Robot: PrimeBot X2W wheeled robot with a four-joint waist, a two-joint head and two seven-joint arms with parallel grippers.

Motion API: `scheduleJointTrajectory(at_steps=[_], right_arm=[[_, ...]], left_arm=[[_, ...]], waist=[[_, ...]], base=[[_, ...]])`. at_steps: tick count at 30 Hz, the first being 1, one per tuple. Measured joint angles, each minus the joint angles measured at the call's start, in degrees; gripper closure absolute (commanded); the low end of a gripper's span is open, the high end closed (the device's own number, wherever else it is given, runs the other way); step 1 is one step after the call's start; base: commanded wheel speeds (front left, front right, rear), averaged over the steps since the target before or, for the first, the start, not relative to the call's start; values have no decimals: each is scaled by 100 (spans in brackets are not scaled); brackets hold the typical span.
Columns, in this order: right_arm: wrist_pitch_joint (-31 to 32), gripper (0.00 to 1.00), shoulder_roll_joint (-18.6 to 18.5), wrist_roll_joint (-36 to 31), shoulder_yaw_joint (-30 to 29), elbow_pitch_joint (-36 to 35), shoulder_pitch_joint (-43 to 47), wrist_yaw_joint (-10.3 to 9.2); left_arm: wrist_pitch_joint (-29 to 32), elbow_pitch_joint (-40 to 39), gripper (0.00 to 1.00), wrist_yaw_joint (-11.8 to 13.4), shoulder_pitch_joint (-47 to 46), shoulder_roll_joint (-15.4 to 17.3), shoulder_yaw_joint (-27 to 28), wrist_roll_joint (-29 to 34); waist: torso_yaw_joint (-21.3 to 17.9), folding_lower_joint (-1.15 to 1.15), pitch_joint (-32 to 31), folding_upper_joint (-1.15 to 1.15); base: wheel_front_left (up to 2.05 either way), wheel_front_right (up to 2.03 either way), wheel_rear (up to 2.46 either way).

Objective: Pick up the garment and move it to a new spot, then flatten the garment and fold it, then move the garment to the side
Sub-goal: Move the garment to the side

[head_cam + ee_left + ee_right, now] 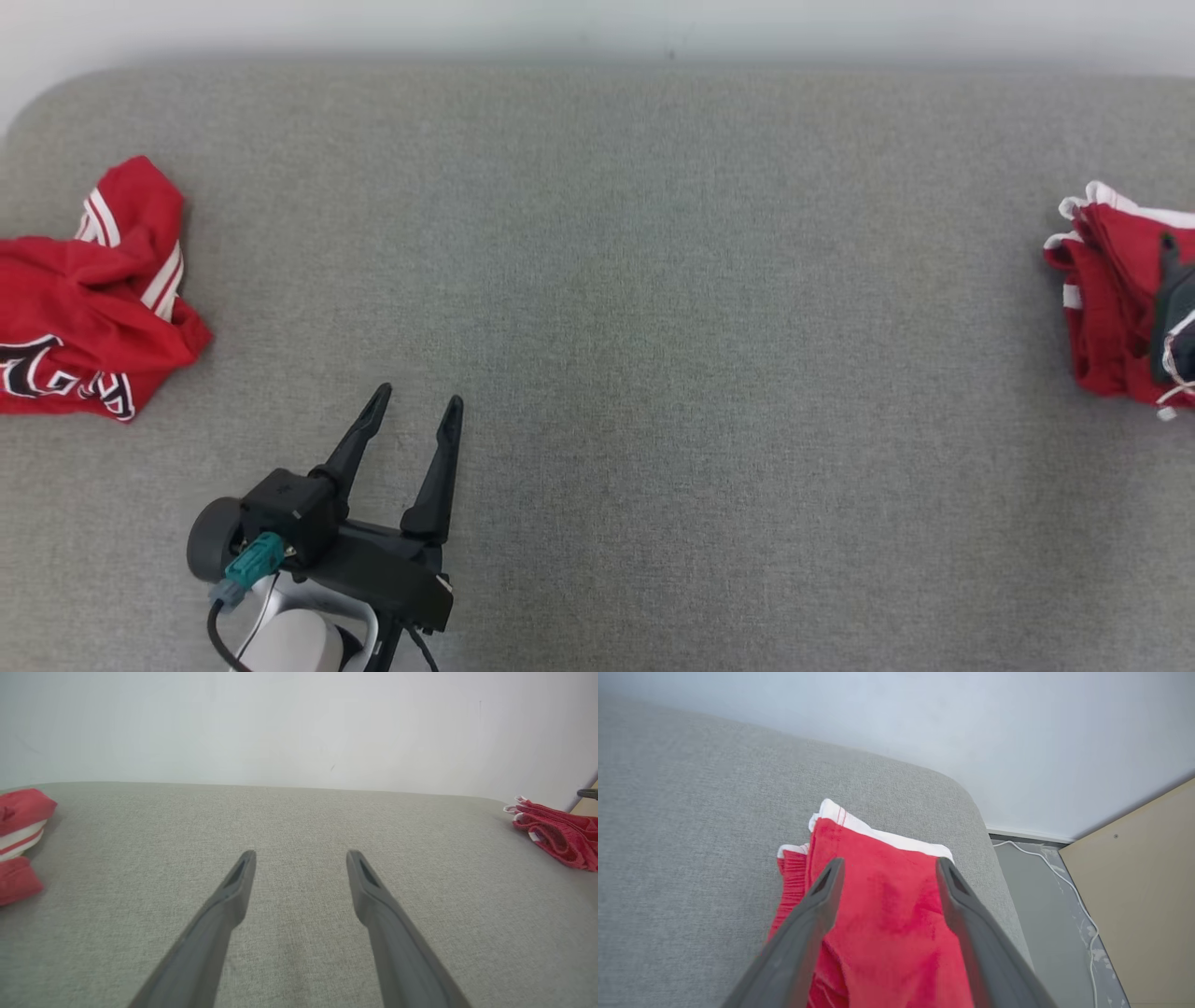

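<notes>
A folded red garment (1106,299) with white trim lies at the far right edge of the grey padded surface (653,280). My right gripper (887,865) hovers just over it, fingers spread wide, and red cloth (887,924) shows between and beneath them; nothing is pinched. One dark right finger (1167,257) shows against the garment in the head view. My left gripper (418,397) rests open near the front left over bare fabric, far from the garment. The left wrist view has those open fingers (302,855) and the garment (556,833) at its right edge.
A crumpled red jersey (84,299) with white stripes and lettering lies at the far left, also visible as red cloth (21,812). Past the surface's rounded right corner are floor, a white cable (1069,891) and a tan panel (1148,896). A pale wall runs behind.
</notes>
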Motion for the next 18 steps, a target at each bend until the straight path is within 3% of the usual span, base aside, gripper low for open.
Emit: scheduleJointTrajectory(at_steps=[11,18], right_arm=[[-1396,0,850,377,-367,-556,1014,0],[-1924,0,1433,694,-434,-1268,1948,0]], left_arm=[[34,402,0,274,182,-103,320,-324],[135,550,0,381,391,-31,335,-349]], waist=[[100,-1,-673,0],[200,-1,-1141,-1]], base=[[0,0,0],[0,0,0]])
